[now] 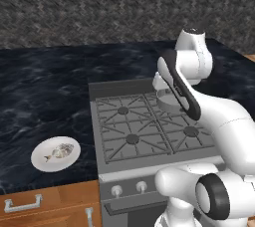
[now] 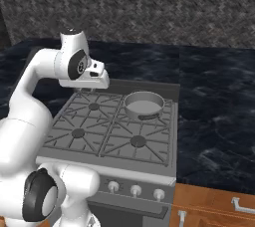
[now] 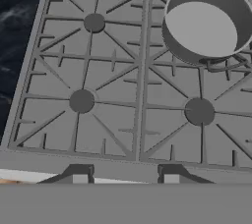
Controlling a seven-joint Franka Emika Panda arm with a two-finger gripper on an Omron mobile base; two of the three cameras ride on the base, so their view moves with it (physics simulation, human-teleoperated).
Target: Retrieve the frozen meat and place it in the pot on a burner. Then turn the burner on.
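Gripper poised over stove centre, fingertips set apart and empty. Frozen meat on plate at lower left, well apart leftward; long axis apparently left-right. Pot on rear burner

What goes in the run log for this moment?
gripper: open, above stove | frozen meat: on plate | pot: empty, rear-right burner

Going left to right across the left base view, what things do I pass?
White plate with the frozen meat on it, then the stove grate, then the pot partly behind the arm.
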